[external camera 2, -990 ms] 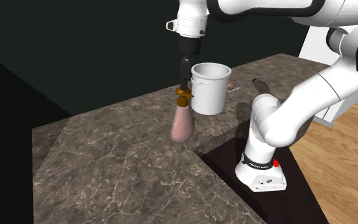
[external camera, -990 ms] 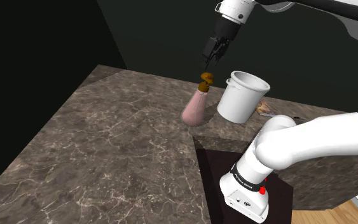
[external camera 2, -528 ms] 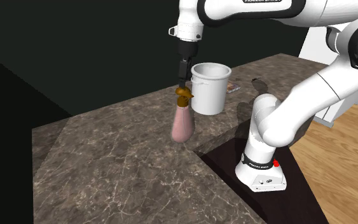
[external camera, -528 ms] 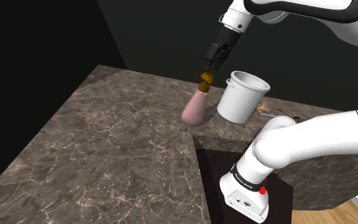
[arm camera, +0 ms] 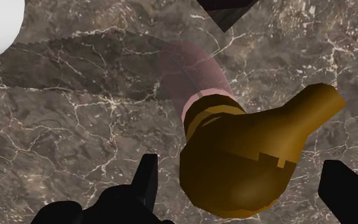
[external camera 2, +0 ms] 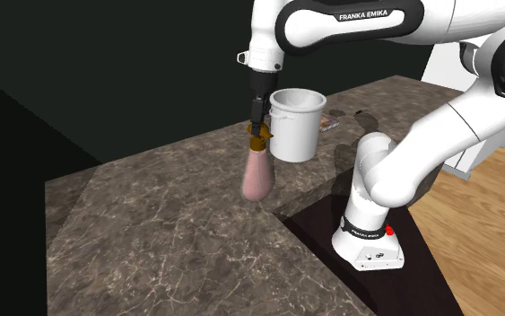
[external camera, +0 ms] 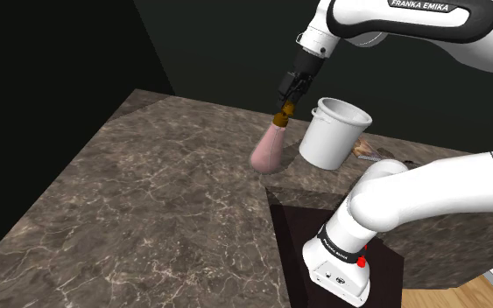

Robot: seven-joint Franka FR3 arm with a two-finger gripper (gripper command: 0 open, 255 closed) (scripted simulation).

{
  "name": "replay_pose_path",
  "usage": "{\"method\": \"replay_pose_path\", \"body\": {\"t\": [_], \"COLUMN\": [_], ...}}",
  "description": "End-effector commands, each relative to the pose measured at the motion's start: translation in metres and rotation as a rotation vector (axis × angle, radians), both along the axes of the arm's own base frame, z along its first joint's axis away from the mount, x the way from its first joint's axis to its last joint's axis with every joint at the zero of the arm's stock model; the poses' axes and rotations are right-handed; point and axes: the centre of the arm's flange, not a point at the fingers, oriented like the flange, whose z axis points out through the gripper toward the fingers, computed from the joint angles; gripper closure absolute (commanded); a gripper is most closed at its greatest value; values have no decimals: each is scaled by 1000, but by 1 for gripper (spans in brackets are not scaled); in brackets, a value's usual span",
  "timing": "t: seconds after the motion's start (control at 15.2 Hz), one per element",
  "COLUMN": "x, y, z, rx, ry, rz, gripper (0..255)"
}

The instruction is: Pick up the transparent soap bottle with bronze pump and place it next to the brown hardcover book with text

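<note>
Pump [arm camera: 247, 159] of soap bottle [external camera: 268, 149] sits between gripper's [external camera: 282, 107] spread fingers [arm camera: 147, 181], unclasped.

On the countertop [external camera: 148, 201] the soap bottle [external camera: 267, 150] stands just beside the bucket [external camera: 334, 133], on the shoulder view's left, the book [external camera: 364, 151] lies at the bucket's opposite side, and the gripper [external camera: 282, 107] straddles the bottle's pump [arm camera: 247, 159].

The place looks like a room in a home, perhaps a kitchen or bathroom: a dark, veined stone table [external camera: 148, 201] stands over a wooden plank floor [external camera 2: 488, 224]. A pump soap bottle [external camera: 267, 149] and a white pot [external camera: 334, 131] stand on it, with a black area [external camera: 218, 44] behind.
</note>
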Motion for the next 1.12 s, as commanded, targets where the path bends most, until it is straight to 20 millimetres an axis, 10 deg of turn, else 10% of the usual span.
{"method": "replay_pose_path", "body": {"t": [0.0, 0.26, 0.33, 1.06], "x": [0, 0, 0, 0], "y": [0, 0, 0, 0], "z": [-1, -1, -1, 9], "rx": [0, 0, 0, 0], "ry": [0, 0, 0, 0], "rz": [0, 0, 0, 0], "gripper": [0, 0, 255, 255]}}
